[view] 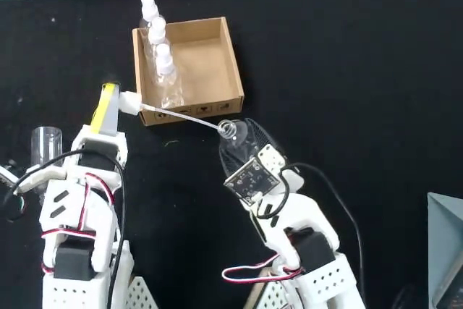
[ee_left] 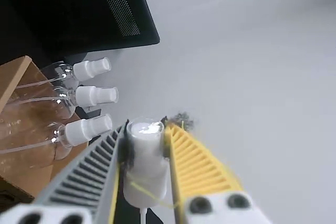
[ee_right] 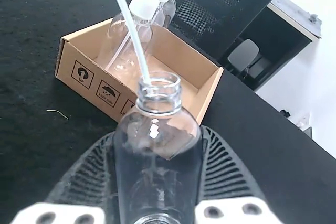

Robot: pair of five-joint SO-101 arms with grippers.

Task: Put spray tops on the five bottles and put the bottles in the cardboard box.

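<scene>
My left gripper is shut on a white spray top, whose thin dip tube runs across to the mouth of a clear open bottle. My right gripper is shut on that bottle, and the tube's tip sits just inside its neck. Three capped bottles stand in the cardboard box along its left wall, spray heads pointing up. The same capped bottles show in the left wrist view.
An uncapped clear bottle lies at the left beside the left arm. A grey object sits at the right edge. The black table is bare to the right of the box.
</scene>
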